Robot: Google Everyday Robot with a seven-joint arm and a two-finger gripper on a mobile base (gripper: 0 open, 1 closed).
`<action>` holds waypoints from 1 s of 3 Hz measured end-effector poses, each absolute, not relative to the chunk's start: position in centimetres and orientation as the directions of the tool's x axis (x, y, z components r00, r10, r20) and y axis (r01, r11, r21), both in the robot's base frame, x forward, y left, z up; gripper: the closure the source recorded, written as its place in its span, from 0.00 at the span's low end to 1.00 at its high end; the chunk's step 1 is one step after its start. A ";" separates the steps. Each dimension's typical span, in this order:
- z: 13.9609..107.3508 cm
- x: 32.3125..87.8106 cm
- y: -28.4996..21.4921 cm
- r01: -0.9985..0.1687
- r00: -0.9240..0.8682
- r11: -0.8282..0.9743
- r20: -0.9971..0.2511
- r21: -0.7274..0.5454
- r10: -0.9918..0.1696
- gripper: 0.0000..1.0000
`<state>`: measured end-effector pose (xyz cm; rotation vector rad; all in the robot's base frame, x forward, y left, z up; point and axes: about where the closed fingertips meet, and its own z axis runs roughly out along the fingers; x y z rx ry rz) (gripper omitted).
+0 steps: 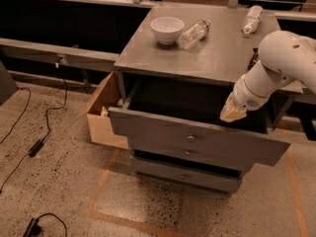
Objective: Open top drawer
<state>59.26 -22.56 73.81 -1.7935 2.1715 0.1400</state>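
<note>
The top drawer [197,139] is a wide grey drawer with a flat front and a small round knob [190,138] at its centre. It stands pulled far out of the grey cabinet, its dark inside showing. My gripper [232,113] hangs on the white arm just above the drawer's front edge, right of the knob, over the open drawer. It holds nothing that I can see.
Two shallower drawers [185,176] sit below. On the cabinet top [207,53] stand a white bowl [167,29] and two lying plastic bottles [193,33] [252,19]. A cardboard box [101,113] stands at the cabinet's left. Cables [39,137] lie on the floor at left.
</note>
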 end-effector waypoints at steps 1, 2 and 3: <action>72.5 61.0 -22.8 -0.963 -0.165 0.217 -0.291 -0.157 -0.942 1.00; 70.9 62.1 -23.0 -0.961 -0.168 0.220 -0.276 -0.168 -0.946 1.00; 69.1 62.9 -23.3 -0.963 -0.173 0.216 -0.252 -0.159 -0.952 1.00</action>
